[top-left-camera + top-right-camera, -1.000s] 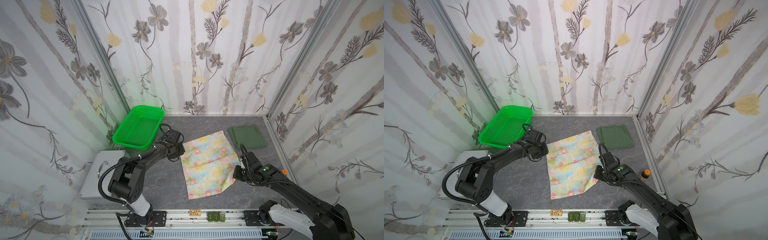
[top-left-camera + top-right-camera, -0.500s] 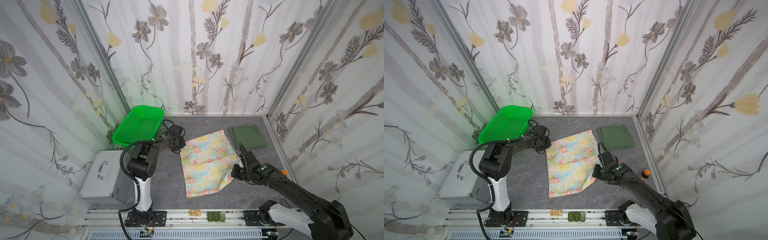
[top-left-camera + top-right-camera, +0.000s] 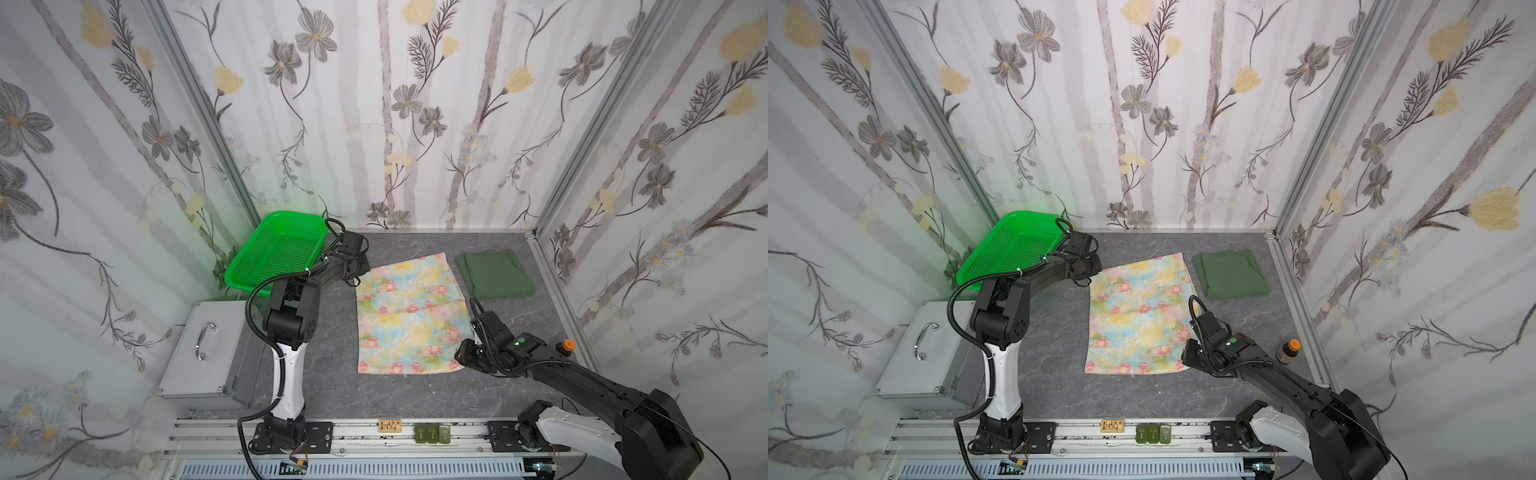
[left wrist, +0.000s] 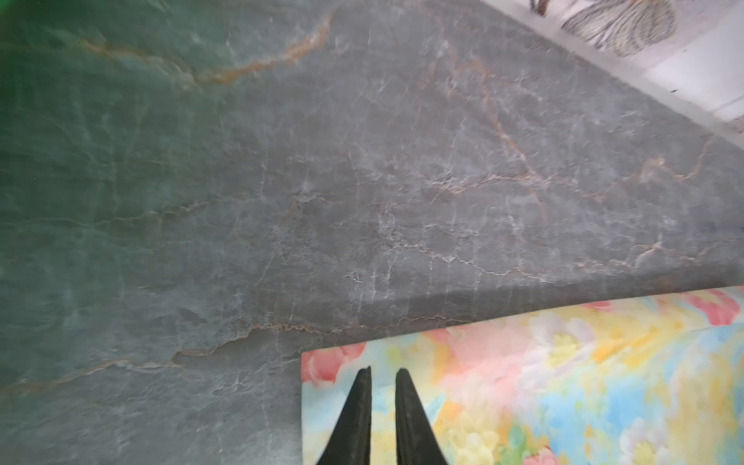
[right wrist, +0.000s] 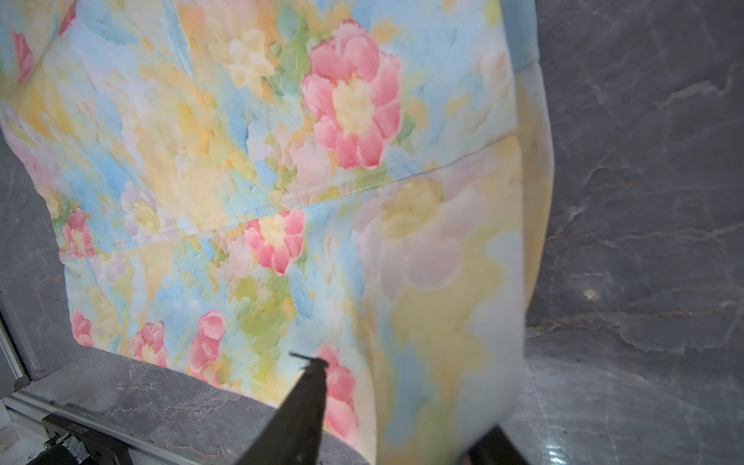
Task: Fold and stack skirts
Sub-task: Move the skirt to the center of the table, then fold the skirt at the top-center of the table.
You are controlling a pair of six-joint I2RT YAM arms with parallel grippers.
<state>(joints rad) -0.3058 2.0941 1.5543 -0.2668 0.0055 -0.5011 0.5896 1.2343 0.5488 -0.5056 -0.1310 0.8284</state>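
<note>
The floral skirt is found spread flat at the middle of the grey marbled table, with a crease running across it. The same lie is recorded in both top views. The olive-green skirt is laid folded at the far right of the table, just beside the floral skirt and not overlapping it.

The left gripper is positioned over the far left corner of the floral skirt. Its fingers are drawn almost together, with only a narrow slit left between them. The corner is seen lying flat beneath them, and whether any cloth is pinched cannot be told. In a top view this gripper is seen just beside the green basket.

The right gripper is placed at the near right corner of the floral skirt. Its jaws are parted wide. A blurred flap of the cloth is seen between them, released rather than clamped.

A metal case is noted at the left edge of the table. A small orange-capped bottle is noted by the right wall.
</note>
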